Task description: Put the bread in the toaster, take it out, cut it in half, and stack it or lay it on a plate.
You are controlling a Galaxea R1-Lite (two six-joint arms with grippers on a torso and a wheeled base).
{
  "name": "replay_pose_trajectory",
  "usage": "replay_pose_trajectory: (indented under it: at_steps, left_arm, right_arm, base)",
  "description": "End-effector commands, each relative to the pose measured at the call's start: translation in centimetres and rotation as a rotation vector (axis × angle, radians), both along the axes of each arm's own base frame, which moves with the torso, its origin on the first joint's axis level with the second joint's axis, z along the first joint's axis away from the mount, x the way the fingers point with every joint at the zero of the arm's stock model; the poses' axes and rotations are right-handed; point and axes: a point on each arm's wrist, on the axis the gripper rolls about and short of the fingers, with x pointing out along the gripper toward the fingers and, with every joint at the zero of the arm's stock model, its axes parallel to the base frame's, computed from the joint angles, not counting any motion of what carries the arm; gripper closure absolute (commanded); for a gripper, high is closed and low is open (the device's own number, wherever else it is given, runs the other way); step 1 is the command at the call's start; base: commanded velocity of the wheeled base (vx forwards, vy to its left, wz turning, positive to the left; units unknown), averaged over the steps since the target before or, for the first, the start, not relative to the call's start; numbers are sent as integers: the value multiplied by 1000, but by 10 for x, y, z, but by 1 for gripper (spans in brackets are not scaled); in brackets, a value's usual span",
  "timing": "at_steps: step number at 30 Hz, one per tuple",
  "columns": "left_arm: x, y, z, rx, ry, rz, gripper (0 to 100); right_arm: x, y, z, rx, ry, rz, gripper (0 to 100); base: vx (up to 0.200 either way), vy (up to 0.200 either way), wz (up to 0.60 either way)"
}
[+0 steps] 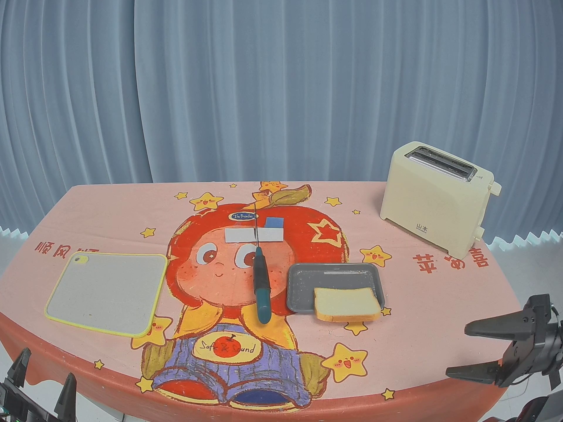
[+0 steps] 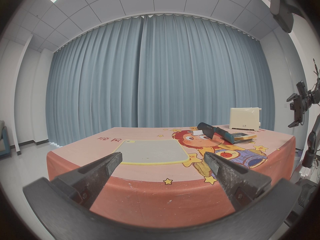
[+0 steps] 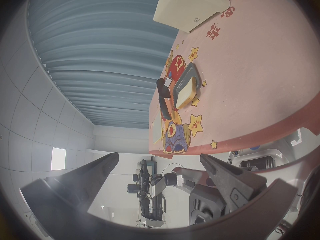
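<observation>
A slice of bread (image 1: 347,304) (image 3: 186,92) lies on the near edge of a grey tray (image 1: 334,278) (image 3: 186,76) at the table's middle right. The cream toaster (image 1: 438,197) (image 2: 245,118) (image 3: 192,4) stands at the far right with its slots up. A knife with a teal handle (image 1: 261,288) (image 2: 220,133) (image 3: 163,100) lies left of the tray. A grey cutting board with a yellow rim (image 1: 107,292) (image 2: 151,151) lies at the left. My left gripper (image 1: 42,382) (image 2: 162,167) is open, just off the table's front left edge. My right gripper (image 1: 472,350) (image 3: 158,165) is open off the front right corner.
A pink cartoon tablecloth (image 1: 410,323) covers the table, and blue curtains (image 1: 281,71) hang behind it. Two small pale and blue cards (image 1: 255,233) lie under the knife's blade. Bare cloth stretches between the tray and the toaster.
</observation>
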Motion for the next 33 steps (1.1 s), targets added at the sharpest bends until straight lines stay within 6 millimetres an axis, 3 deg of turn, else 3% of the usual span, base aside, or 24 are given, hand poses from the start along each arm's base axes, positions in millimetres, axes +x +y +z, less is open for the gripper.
replay_pose_trajectory:
  at_steps: [1,7,14,25,33]
  left_arm:
    - [1,0,-5,0,17,1,0]
    - [1,0,-5,0,17,1,0]
    - [1,0,-5,0,17,1,0]
    - [1,0,-5,-2,17,1,0]
    - [1,0,-5,0,17,1,0]
  right_arm:
    - [22,19,-12,-47,77,42,0]
    - [32,44,-15,-48,83,128,0]
    - [56,68,-21,-48,155,128,0]
    - [82,99,-42,-78,133,72,0]
    - [92,107,-35,-17,181,13,0]
  base:
    - [0,0,0]
    - [0,0,0]
    - [0,0,0]
    - [0,0,0]
    - [0,0,0]
